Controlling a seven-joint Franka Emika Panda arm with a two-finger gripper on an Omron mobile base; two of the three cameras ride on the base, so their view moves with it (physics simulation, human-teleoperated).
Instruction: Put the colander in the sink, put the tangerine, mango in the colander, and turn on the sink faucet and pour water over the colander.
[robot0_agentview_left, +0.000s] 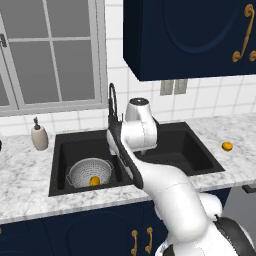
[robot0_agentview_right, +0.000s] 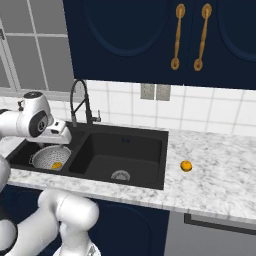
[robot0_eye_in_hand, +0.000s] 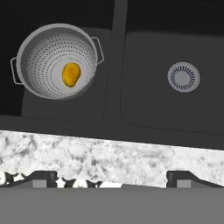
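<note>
Hovering over the sink (robot0_eye_in_hand: 144, 109), your pincer (robot0_eye_in_hand: 112, 177) was spread wide and empty; the mango (robot0_eye_in_hand: 71, 74) lay in the colander (robot0_eye_in_hand: 41, 52), the tangerine (robot0_agentview_right: 186, 166) on the surface (robot0_agentview_right: 220, 175).

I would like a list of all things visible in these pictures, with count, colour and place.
colander: one, silver-grey, left basin of the sink
mango: one, yellow, inside the colander
tangerine: one, orange, counter right of the sink
sink: one, black, two basins
sink faucet: one, black, behind the sink
soap dispenser: one, beige, counter left of the sink
gripper: one, dark fingertips, open, above the sink's front edge
</note>
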